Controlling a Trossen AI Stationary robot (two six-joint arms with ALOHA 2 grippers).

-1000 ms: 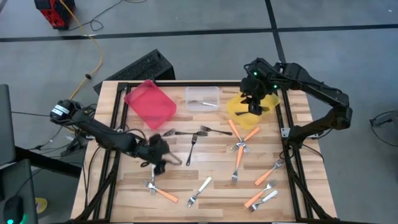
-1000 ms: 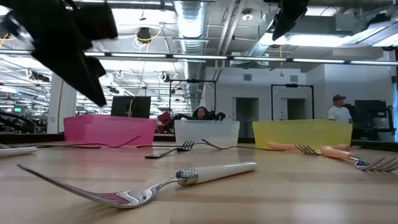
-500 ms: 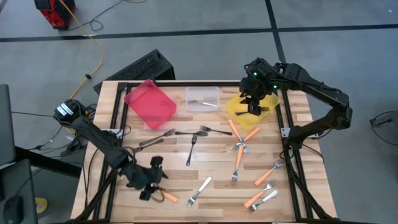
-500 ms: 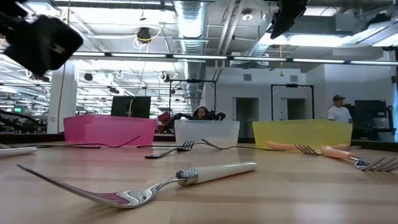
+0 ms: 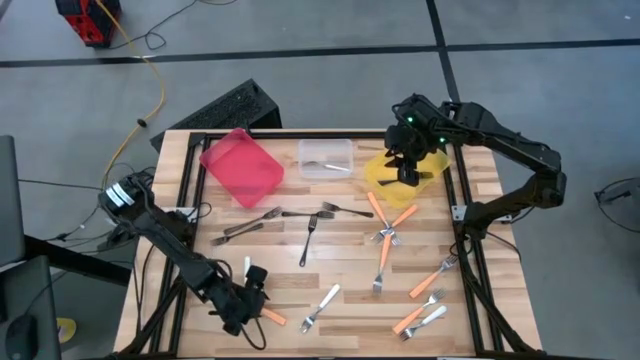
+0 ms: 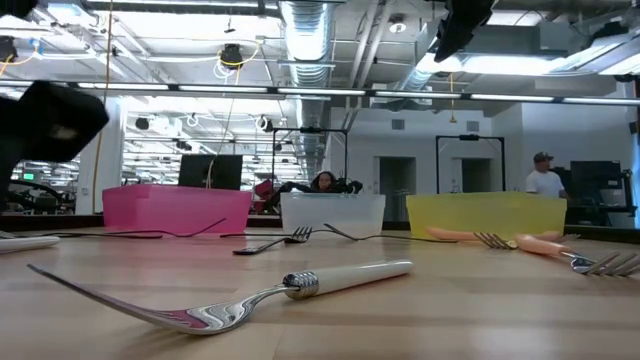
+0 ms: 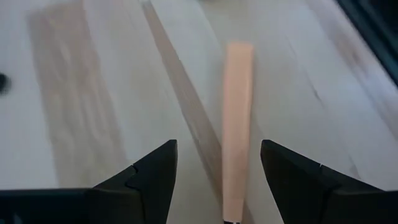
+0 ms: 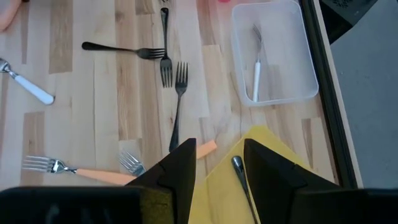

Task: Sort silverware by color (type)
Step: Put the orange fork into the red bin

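An orange-handled fork (image 5: 272, 317) lies flat near the table's near left corner. My left gripper (image 5: 254, 298) hangs over it, slanting down. In the left wrist view its open fingers (image 7: 217, 155) stand on either side of the orange handle (image 7: 237, 118) without touching it. My right gripper (image 5: 408, 168) waits open above the yellow bin (image 5: 382, 172), and a dark fork handle (image 8: 241, 177) in the bin shows through the gap between its fingers. Black forks (image 5: 306, 243), a white-handled fork (image 5: 322, 307) and more orange-handled forks (image 5: 384, 262) lie scattered on the wood.
A red bin (image 5: 242, 165) and a clear bin (image 5: 325, 158) holding a white fork (image 8: 256, 68) stand along the far edge, left of the yellow bin. Dark frame rails (image 5: 182, 215) border the table's sides. Bare wood lies between the forks at mid-table.
My left gripper has swung from the black forks at the table's middle left toward the near edge. It has sunk and rolled on the way, and now stands over the orange-handled fork. The forks have stayed in place.
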